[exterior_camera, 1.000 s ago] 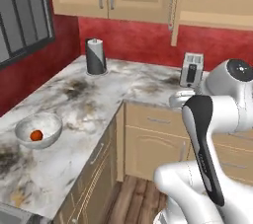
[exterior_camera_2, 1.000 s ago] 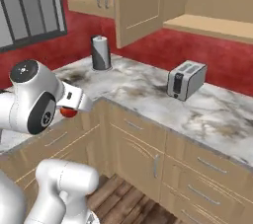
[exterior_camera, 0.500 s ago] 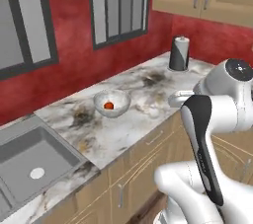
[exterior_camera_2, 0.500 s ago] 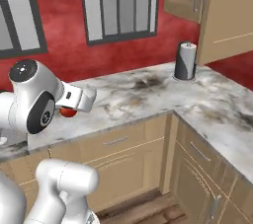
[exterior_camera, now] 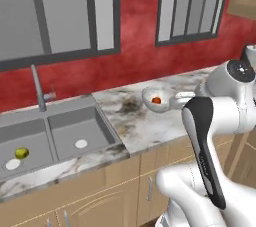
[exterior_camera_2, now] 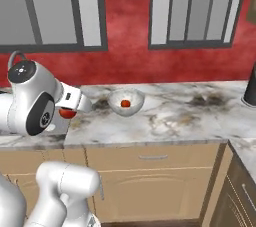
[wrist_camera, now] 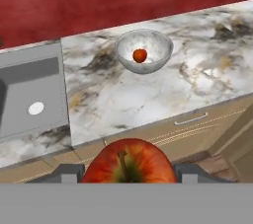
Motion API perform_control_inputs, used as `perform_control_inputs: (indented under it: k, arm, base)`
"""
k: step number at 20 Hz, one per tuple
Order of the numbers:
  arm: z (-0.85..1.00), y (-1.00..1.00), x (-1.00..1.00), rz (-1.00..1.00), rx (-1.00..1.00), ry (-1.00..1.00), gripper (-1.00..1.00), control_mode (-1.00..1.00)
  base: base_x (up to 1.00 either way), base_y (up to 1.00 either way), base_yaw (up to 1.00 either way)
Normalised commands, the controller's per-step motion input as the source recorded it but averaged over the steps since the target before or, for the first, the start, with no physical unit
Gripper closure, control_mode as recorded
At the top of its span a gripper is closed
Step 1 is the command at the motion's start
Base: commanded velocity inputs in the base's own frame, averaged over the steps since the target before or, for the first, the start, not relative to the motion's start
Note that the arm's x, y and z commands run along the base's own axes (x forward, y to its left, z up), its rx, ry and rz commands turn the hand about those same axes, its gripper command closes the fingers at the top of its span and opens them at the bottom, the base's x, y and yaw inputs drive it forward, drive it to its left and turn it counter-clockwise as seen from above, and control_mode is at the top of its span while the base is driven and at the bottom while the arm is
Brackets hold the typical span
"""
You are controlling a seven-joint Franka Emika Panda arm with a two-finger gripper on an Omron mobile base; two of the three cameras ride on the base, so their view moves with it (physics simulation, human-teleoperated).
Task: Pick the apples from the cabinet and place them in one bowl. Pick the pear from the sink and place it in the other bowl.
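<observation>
The gripper is closed around a glossy red apple, round, streaked orange toward its stem dimple, with a short brown stem standing up from the hollow; the two dark fingertips press against its left and right flanks; in the right base view the same held apple shows as a small red ball beneath the white wrist, in the air in front of the counter edge.

The second apple, small and shiny, lies in the bottom of the frosted grey-white bowl, a shallow round translucent dish with a speckled wall; this bowl stands on the marbled counter, a smooth pale stone surface veined with grey and rust-brown patches; the apple inside it is visible from the left base view too, with the bowl's rim pale around it.

To the left of the bowl is the sink, grey matte metal, two rectangular basins with round pale drains; a thin curved grey faucet rises behind the divider; the pear, small, yellow-green with olive shading, rests on the floor of the left basin, just beside that basin's drain.

Below the counter run flat tan wooden cabinet fronts with slim silver bar handles; behind it a mottled red wall carries grey-framed windows; a dark cylindrical holder stands at the far right of the counter.
</observation>
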Motion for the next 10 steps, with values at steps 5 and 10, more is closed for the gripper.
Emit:
perform_control_inputs:
  k: [5,10]
  arm:
    - [0.00,0.00,0.00,0.00,0.00,0.00,1.00,1.00]
    - [0.00,0.00,0.00,0.00,0.00,0.00,1.00,1.00]
  base:
    - [0.15,-0.30,0.12]
    - [0.00,-0.60,0.00]
